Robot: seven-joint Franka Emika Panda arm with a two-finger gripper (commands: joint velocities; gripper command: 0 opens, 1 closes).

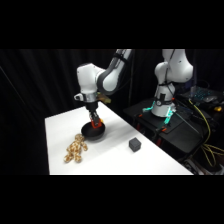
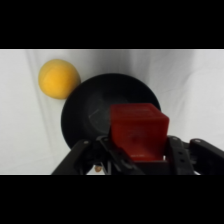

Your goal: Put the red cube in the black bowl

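Wrist view looks straight down past the hand (image 2: 137, 150), whose black linkage rises from the bottom edge with the red cube (image 2: 137, 131) clamped between its two fingers, so the hand is closed around the cube. The cube sits high against the lens and covers the lower right part of the black bowl (image 2: 90, 107), which lies directly beneath it on the white tabletop (image 2: 190, 85); whether the cube touches the bowl's floor or hangs above it cannot be told from here. Just beside the bowl's upper left rim rests a yellow-orange ball (image 2: 59, 78), touching or nearly touching the rim. In the side view the white arm reaches over from the upper right and bends down so that the hand (image 1: 95, 121) comes from above into the black bowl (image 1: 92, 132), which stands near the middle of the tabletop (image 1: 115, 155). A spot of the red cube (image 1: 98, 122) shows between the fingers, right over the bowl's opening and close to its rim. A tan plush toy (image 1: 75, 148) lies on the tabletop just beside the bowl, toward the near left corner. A dark grey cube (image 1: 134, 144) sits well apart from the bowl, toward the tabletop's right edge. The arm's base stands beside the tabletop at the upper right, among cables.
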